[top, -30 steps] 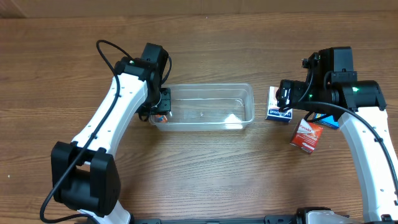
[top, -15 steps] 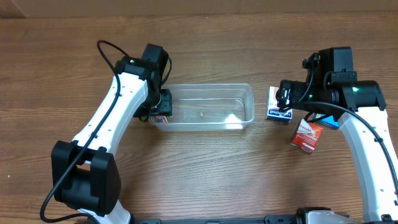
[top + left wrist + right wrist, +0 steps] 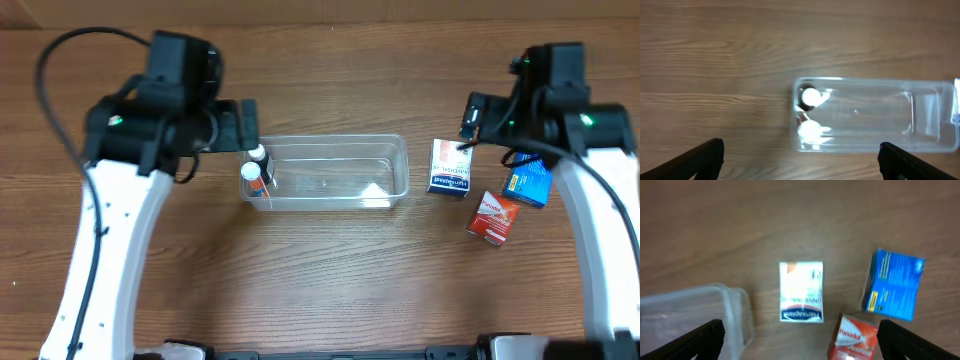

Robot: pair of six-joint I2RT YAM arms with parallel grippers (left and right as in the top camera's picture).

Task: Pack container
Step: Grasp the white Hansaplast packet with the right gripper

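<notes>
Wooden tabletop (image 3: 320, 290) | container (image 3: 330, 185) lying lengthwise left-right, two bottles (image 3: 257, 172) inside its left end | white box (image 3: 449, 167) just right of container, our right claw (image 3: 800, 330) nearer | left claw (image 3: 800, 147) likewise wide, empty.

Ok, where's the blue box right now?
In the overhead view the blue box lies on the table at the far right, beside the red Panadol box and right of the white box, outside the container.

You've got a wood-grain table (image 3: 330, 280) carrying the container (image 3: 403, 170) mid-table. To its right lie a white box (image 3: 449, 167), a red box (image 3: 494, 218) and a blue box (image 3: 528, 184), close together.
</notes>
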